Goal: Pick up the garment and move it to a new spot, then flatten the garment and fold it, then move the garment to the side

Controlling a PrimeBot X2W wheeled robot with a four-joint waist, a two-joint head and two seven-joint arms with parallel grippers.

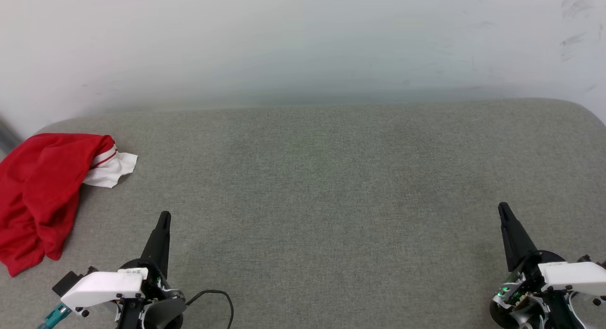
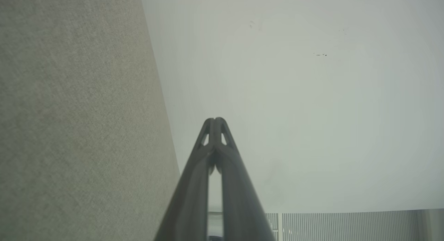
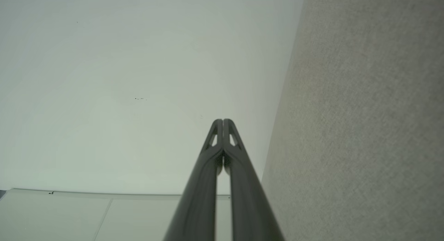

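We see the garment [image 1: 38,191] at the far left of the head view, a crumpled red heap lying on the tabletop [image 1: 331,201], with its lower part running down toward the left edge of the frame. One white sleeve [image 1: 113,170] sticks out from the heap's upper right, and a red-and-white striped seam [image 1: 105,156] runs where the sleeve meets the red cloth. We cannot make out any print in the folds.

The tabletop is covered in grey woven fabric and has rounded far corners. It meets a pale wall [image 1: 303,45] that carries a few dark scuffs at the upper right of the frame.

The left tool [image 1: 164,215] sits at the lower left of the head view, pointing up the frame, near the garment's lower right edge but apart from it. A black cable [image 1: 222,298] loops beside its wrist, and a teal connector [image 1: 52,315] shows at the bottom left corner. In the left wrist view its fingers [image 2: 194,185] meet at the tips, narrow, with nothing held between them.

The right tool [image 1: 503,207] sits at the lower right of the head view, well apart from the garment, over bare grey fabric. In the right wrist view its fingers [image 3: 242,185] likewise press together at the tips, narrow and holding nothing
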